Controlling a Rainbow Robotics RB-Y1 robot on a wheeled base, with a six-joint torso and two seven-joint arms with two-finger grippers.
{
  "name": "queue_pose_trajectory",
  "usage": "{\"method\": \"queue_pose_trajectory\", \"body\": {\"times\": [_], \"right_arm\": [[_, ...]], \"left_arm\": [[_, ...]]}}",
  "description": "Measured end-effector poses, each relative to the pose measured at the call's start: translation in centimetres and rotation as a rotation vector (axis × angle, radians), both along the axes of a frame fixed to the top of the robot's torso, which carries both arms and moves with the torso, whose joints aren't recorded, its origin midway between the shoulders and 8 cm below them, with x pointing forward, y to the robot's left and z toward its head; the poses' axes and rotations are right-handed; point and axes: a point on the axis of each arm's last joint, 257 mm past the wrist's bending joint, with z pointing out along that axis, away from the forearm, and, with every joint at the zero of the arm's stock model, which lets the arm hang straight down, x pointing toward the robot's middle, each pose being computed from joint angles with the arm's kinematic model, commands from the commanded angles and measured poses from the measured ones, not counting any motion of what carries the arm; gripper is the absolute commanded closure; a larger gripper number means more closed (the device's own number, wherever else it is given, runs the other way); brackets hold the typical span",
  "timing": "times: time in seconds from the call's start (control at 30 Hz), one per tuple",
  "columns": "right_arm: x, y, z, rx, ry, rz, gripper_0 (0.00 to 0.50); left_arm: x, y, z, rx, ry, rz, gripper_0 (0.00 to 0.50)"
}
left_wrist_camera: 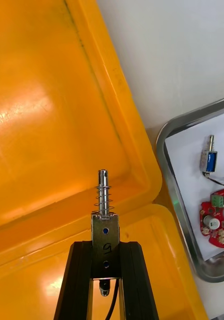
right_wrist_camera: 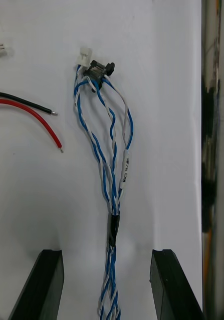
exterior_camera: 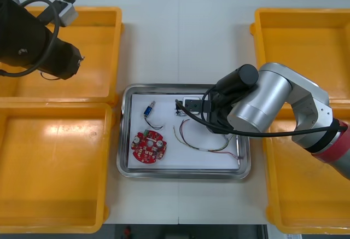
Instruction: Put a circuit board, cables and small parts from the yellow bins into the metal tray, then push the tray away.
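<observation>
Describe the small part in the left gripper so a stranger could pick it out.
Start at the far left yellow bin. Over it, the left gripper clamps a small metal part with a spring-wrapped pin. Unlike the blue part lying in the tray, it's held aloft.

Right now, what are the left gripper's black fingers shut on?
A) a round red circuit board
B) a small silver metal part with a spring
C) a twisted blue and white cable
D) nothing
B: the left gripper is shut on the small silver metal part, its spring-wound pin sticking out above a yellow plastic bin.
</observation>
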Motion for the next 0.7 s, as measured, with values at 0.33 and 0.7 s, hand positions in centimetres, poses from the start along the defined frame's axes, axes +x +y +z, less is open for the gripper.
{"method": "queue_pose_trajectory", "body": {"times": [0.33, 0.7], "right_arm": [[-0.7, -0.2, 0.7, -0.014, 0.011, -0.011, 0.0], [-2.3, -3.3, 5.8, -0.033, 0.05, -0.158, 0.0]], "left_arm": [[-0.1, -0.2, 0.2, -0.033, 0.001, 0.046, 0.5], [-0.1, -0.3, 0.3, -0.033, -0.002, 0.042, 0.498]]}}
